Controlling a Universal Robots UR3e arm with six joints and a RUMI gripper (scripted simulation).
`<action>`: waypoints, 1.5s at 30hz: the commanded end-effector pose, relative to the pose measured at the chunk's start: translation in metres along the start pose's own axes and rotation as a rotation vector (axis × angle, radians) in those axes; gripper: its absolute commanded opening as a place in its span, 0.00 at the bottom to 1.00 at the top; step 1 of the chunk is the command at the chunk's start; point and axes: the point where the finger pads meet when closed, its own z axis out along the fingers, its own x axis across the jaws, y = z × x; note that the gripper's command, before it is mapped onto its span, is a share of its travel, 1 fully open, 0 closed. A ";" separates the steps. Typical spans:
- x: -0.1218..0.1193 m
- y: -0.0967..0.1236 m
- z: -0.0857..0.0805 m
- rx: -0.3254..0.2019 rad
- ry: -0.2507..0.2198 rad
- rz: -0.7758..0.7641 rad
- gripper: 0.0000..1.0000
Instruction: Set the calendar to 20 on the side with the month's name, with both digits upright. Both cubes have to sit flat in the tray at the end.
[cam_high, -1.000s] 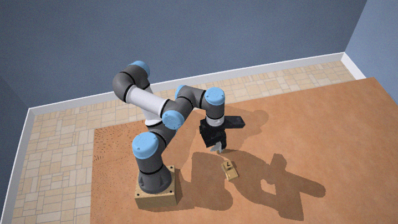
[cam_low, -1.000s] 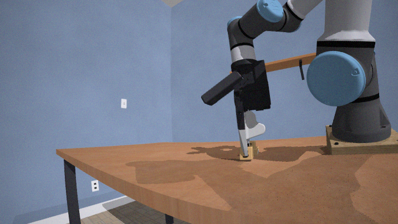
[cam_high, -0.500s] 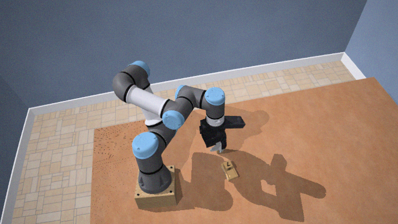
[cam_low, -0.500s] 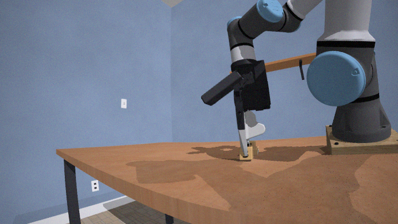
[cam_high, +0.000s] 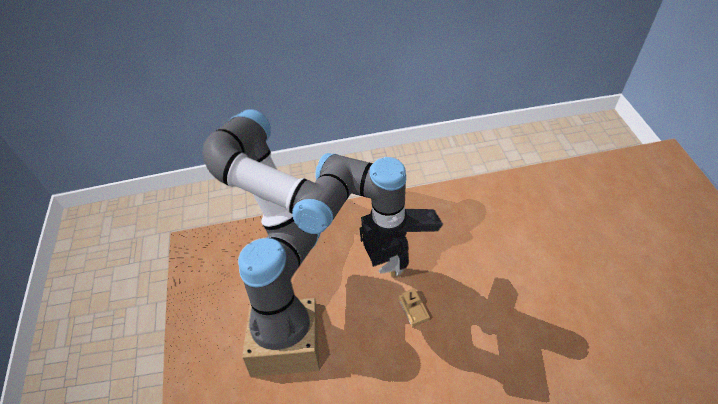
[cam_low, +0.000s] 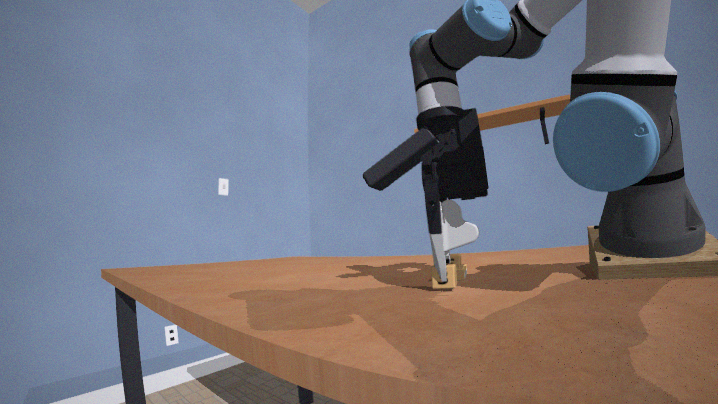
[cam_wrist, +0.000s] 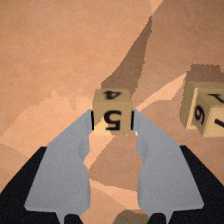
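From left to right in the top view, pale floor tiles (cam_high: 100, 281) come first, then the brown surface (cam_high: 552, 226) (cam_low: 301, 321) (cam_wrist: 50, 50). Near its left side stands a wooden mounting block (cam_high: 283, 364) (cam_low: 652, 271), carrying the base of a gray and white robot arm (cam_high: 263, 180) (cam_low: 627, 35) with light blue joint caps. The arm bends over toward the middle of the view and points its black tool (cam_high: 395, 273) (cam_low: 442, 281) (cam_wrist: 112, 110) downward, slightly tilted. The tool's two light gray fingers are closed on a small tan cube (cam_high: 394, 274) (cam_low: 450, 278) (cam_wrist: 113, 121), one on each of two opposite sides. In the wrist view, this cube shows a black 5 on the face toward the camera and a 4 on the face above it, both upside down there. The cube is low over the surface, outside the tray; whether it touches the surface is hard to tell. Farther right, just beside the gripped cube, is the calendar's small tan tray (cam_high: 421, 317) (cam_low: 463, 271) (cam_wrist: 188, 106). The other cube (cam_high: 412, 295) (cam_wrist: 215, 117) is at one end of the tray; in the wrist view it has a 6 or 9 on its left face, and its remaining digits are only partly visible. Shadows of the arm spread across the surface around the tray.

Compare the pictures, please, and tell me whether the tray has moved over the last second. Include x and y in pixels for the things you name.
No; in the top view, the tray (cam_high: 419, 315) (cam_wrist: 189, 102) keeps its place to the right of the arm's wooden base (cam_high: 281, 364).
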 end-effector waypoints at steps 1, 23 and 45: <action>0.000 -0.002 -0.001 0.004 0.002 -0.001 0.10; 0.000 -0.001 0.003 0.003 0.001 0.000 0.10; 0.000 -0.001 0.003 0.003 0.001 0.000 0.10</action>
